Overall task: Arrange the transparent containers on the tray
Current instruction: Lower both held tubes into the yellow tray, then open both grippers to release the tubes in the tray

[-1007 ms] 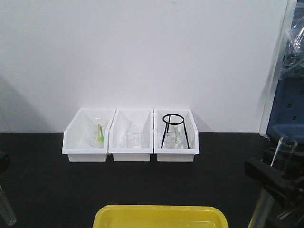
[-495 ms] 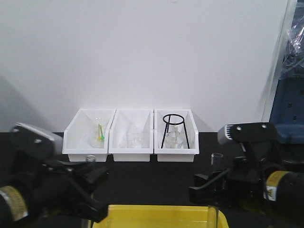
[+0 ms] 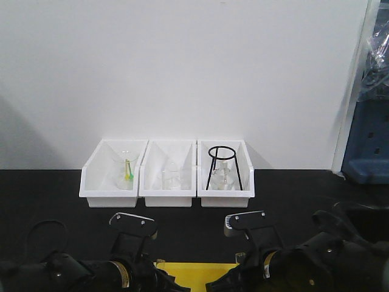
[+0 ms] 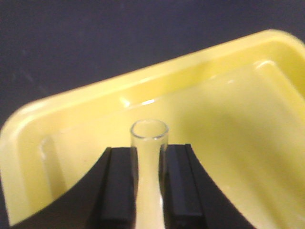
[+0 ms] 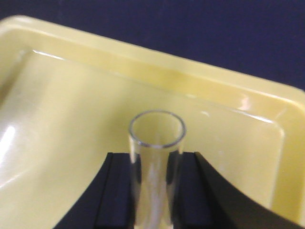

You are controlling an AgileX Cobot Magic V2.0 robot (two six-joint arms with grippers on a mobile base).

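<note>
In the left wrist view my left gripper [image 4: 150,155] is shut on a clear glass test tube [image 4: 150,164], its open rim pointing forward over the yellow tray [image 4: 228,119]. My right gripper [image 5: 157,160] is likewise shut on a second test tube [image 5: 156,162], held above the tray's floor [image 5: 71,124] near its far rim. From the front, only a strip of the tray [image 3: 194,267] shows between the two arms, which lean low over it. The tubes themselves show only faintly in that view.
Three white bins [image 3: 167,173] stand in a row at the back of the black table; they hold a beaker [image 3: 126,170], glassware and a black ring stand [image 3: 222,167]. A blue object [image 3: 368,140] is at the far right.
Both arms have swung inward and down over the tray, each carrying its tube. They now cover most of the tray from the front.
</note>
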